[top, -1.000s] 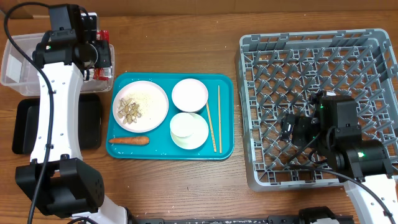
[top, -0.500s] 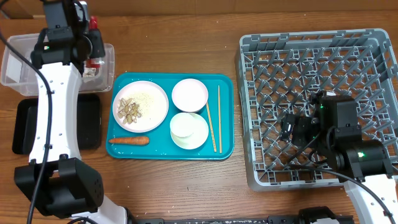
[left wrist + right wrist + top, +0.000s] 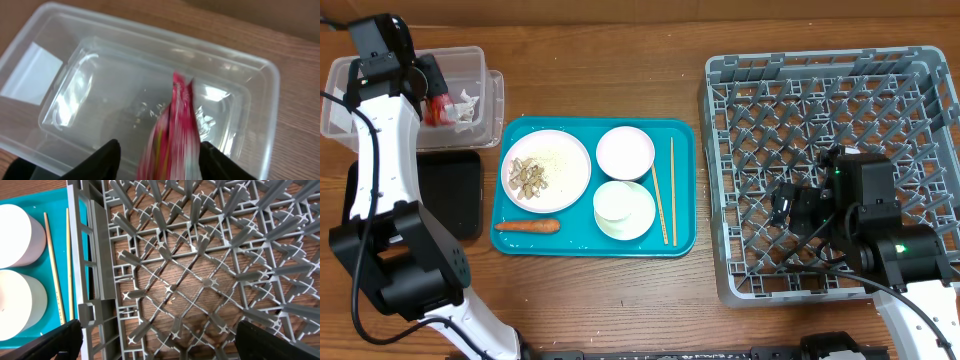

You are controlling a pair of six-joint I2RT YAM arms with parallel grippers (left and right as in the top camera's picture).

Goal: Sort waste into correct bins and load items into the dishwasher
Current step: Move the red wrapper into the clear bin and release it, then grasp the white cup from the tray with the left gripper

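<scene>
My left gripper (image 3: 436, 86) hangs over the clear tub (image 3: 350, 95) at the back left. In the left wrist view its jaws (image 3: 159, 156) stand apart around the red snack wrapper (image 3: 175, 130). The wrapper is blurred, with a gap on its left side. A crumpled pale foil piece (image 3: 468, 104) lies in the tub. My right gripper (image 3: 790, 208) is open and empty low over the grey dish rack (image 3: 840, 100). The plate (image 3: 546, 170) with rice scraps, two bowls (image 3: 625, 152) (image 3: 623, 210), chopsticks (image 3: 665, 195) and the carrot stick (image 3: 528, 226) rest on the teal tray.
The teal tray (image 3: 520, 243) sits mid-table between the bins and the rack. The black tray (image 3: 460, 190) lies in front of the clear tub, partly under my left arm. The rack's left wall (image 3: 82, 255) stands between my right gripper (image 3: 160, 340) and the chopsticks (image 3: 55, 270).
My left arm swung left from the tub's right end to over its middle, carrying the wrapper. Its jaws, shut before, have parted. The right arm has not moved.
</scene>
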